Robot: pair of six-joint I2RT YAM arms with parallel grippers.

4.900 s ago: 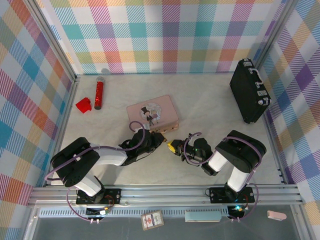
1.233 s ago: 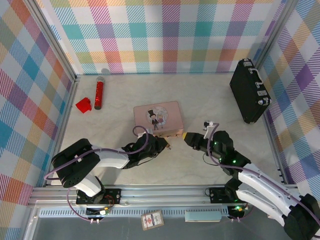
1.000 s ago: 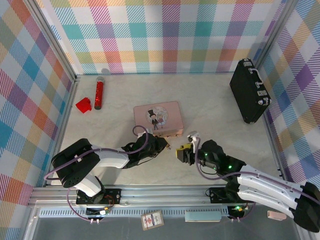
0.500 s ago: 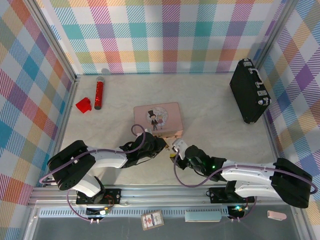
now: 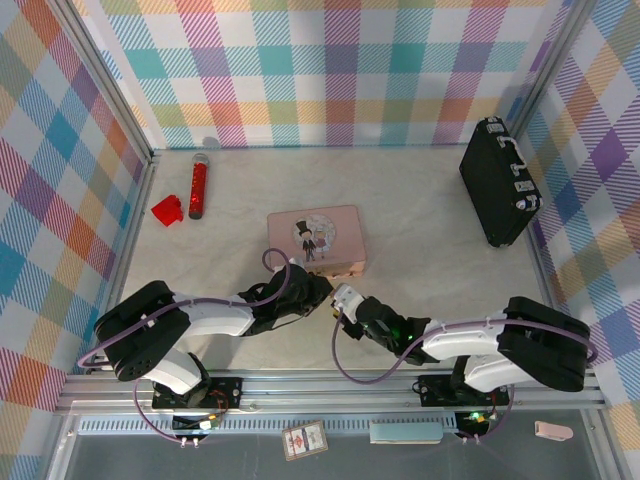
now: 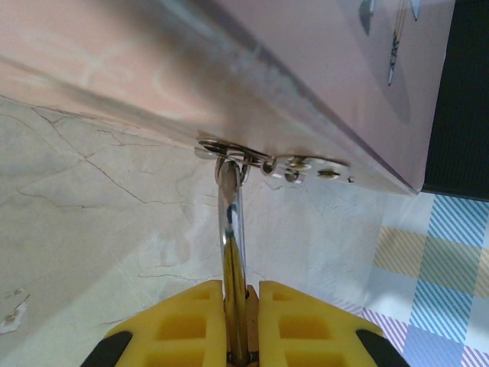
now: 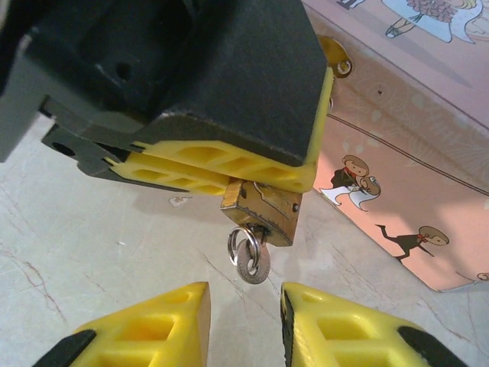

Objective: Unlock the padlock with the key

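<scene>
1. The left gripper (image 6: 241, 306) is closed on the tiny brass padlock with silver shackle (image 6: 231, 229), which is hooked to the pink rectangular tin (image 6: 306, 61); its long axis runs 6 to 12 o'clock.
2. The small silvery key (image 7: 250, 258) is seen projecting from its keyhole end, head pointing to 6 o'clock.
3. The right gripper (image 7: 243, 310) is open just below; grasping is judged in hand, closing and turning being called for.

You'll find no legible writing here: the pink tin (image 5: 316, 239) bears only cartoon figures, and the small card (image 5: 303, 439) at the near edge is too small to read.
</scene>
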